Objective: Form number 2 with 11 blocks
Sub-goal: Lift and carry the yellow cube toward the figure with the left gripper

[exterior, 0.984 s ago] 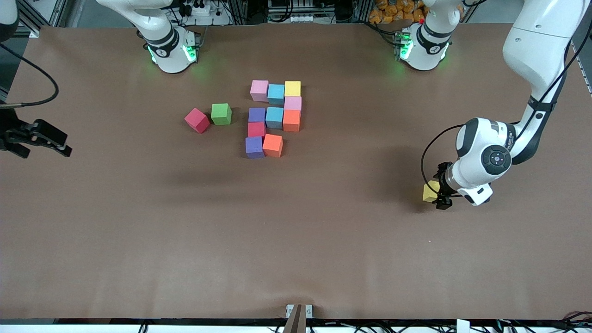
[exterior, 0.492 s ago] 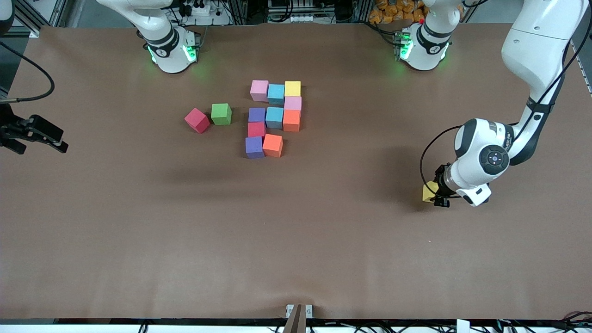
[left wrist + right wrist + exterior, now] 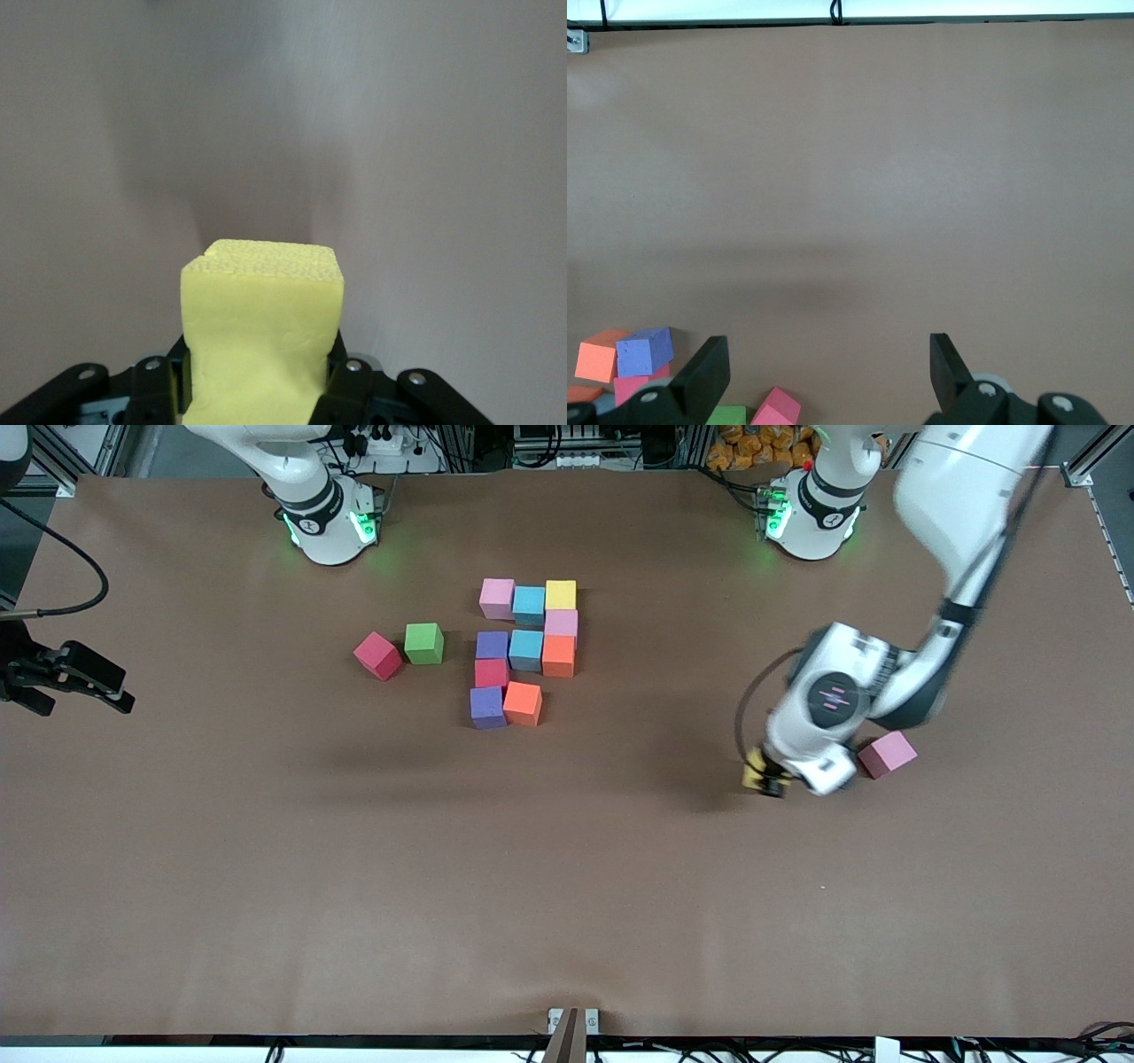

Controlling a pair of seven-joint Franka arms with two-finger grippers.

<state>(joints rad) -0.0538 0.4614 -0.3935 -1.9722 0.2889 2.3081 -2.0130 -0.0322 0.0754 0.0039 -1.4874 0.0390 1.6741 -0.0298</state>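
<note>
Yellow block (image 3: 262, 341) clamped in my left gripper (image 3: 767, 772), up over bare tabletop (image 3: 567, 886), roughly 4 o'clock of the unfinished number 2 (image 3: 524, 651). Loose pink cube (image 3: 887, 754) sits at 3 o'clock of that gripper. Red cube (image 3: 378, 655) and green cube (image 3: 423, 643) at the digit's 9 o'clock. Right gripper (image 3: 66, 682) waits at its arm's end of the table, jaws wide, nothing in them.

A brown tabletop (image 3: 266, 886) fills the frame. In its upper middle, a green cube (image 3: 423, 643) sits just beside a loose, skewed red cube (image 3: 377, 655). A dark pink cube (image 3: 887, 755) lies alone at mid-height. A small metal bracket (image 3: 573, 1020) marks the bottom edge, at centre.
</note>
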